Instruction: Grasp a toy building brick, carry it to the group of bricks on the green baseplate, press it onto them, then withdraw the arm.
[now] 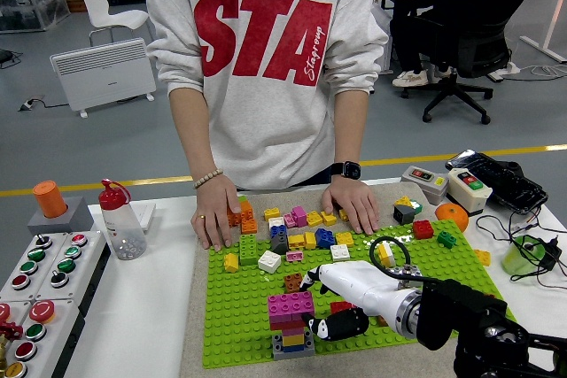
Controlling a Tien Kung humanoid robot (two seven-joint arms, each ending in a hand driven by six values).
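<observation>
Right hand (pixel 330 305) low over green baseplate (pixel 239 325), fingers curled beside the stacked bricks (pixel 291 320); whether it grips a brick, can't tell. Person's hands (pixel 214 219) rest at the loose bricks (pixel 301 235) on baseplate's far edge.

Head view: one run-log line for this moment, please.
right hand: beside brick stack on baseplate | red brick: at fingers, grasp unclear | person's hands: resting on far edge | left: out of view

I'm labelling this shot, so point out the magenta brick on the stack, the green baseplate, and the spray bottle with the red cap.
magenta brick (pixel 291 305), head view, middle of its studded top.
green baseplate (pixel 237 320), head view, bare studs left of the stack.
spray bottle (pixel 122 235), head view, clear body below the red cap.
</observation>
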